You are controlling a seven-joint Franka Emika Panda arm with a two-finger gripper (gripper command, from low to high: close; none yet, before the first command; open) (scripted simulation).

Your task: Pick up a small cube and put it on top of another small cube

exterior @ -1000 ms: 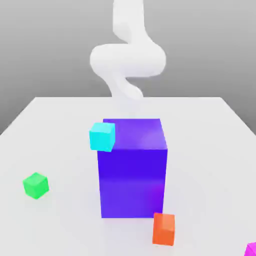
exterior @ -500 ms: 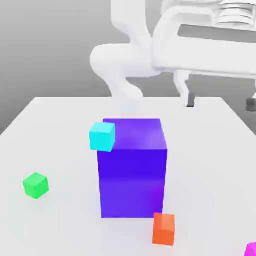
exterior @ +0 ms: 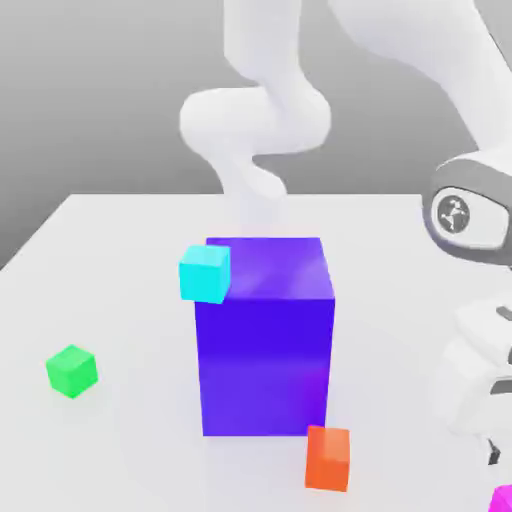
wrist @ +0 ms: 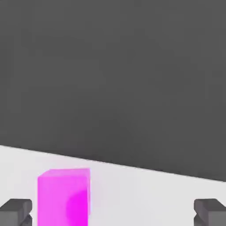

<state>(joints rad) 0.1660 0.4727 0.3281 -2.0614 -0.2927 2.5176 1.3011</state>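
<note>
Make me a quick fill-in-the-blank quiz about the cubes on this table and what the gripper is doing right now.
1. The small cyan cube sits against the big ____ block.
2. The gripper is ____, with nothing held.
3. The cube seen between the fingertips in the hand view is ____.
4. The green cube lies at the exterior view's ____ side.

Missing words: blue-purple; open; magenta-pink; left

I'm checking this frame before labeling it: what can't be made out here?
- Magenta cube: cut by the picture's edge in the hand view; a corner at the exterior view's edge.
- Gripper: just fingertips show, wide apart.
- Cyan cube: its support can't be told; blue block stands beside it.
</note>
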